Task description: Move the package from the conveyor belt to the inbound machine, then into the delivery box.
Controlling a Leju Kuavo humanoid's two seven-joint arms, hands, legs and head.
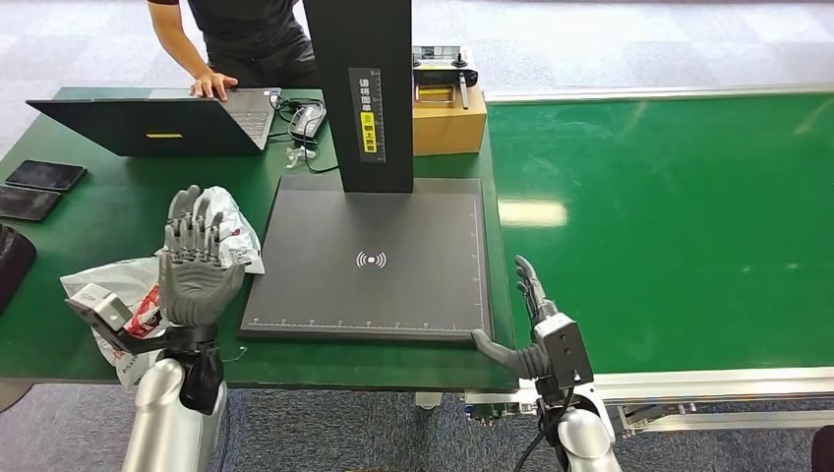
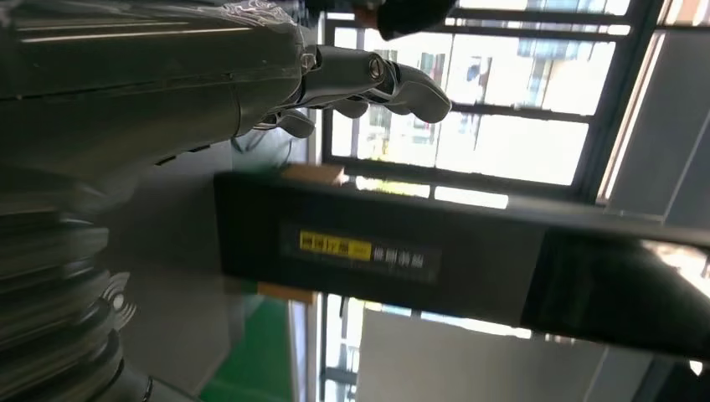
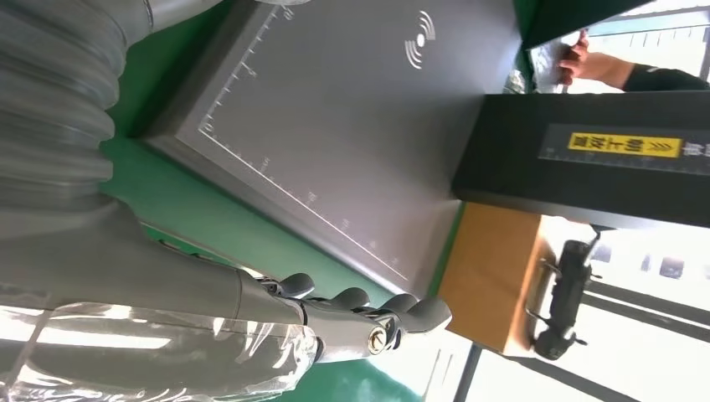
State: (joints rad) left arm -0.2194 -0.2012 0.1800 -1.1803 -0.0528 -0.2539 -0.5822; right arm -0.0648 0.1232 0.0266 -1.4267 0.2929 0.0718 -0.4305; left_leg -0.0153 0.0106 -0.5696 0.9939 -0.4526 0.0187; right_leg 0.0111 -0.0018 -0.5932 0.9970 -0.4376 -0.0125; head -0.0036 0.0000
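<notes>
A white plastic package (image 1: 234, 228) with red print lies on the green table just left of the inbound machine's dark grey pad (image 1: 374, 256). A second white bag (image 1: 116, 295) lies nearer the table's front edge. My left hand (image 1: 197, 265) is raised in front of them, fingers upright and spread, holding nothing; its fingers (image 2: 368, 79) reach toward the black column (image 2: 377, 251). My right hand (image 1: 531, 315) hovers at the pad's front right corner, fingers straight and empty. The right wrist view has that hand (image 3: 360, 314) beside the pad (image 3: 335, 126). The green conveyor belt (image 1: 669, 216) lies bare to the right.
The machine's black column (image 1: 359, 88) rises at the pad's back. A cardboard box (image 1: 447, 123) with a controller on it stands behind. A laptop (image 1: 157, 123), a mouse (image 1: 307, 120) and two phones (image 1: 44, 175) lie at the back left, where a person's hand (image 1: 211, 84) rests.
</notes>
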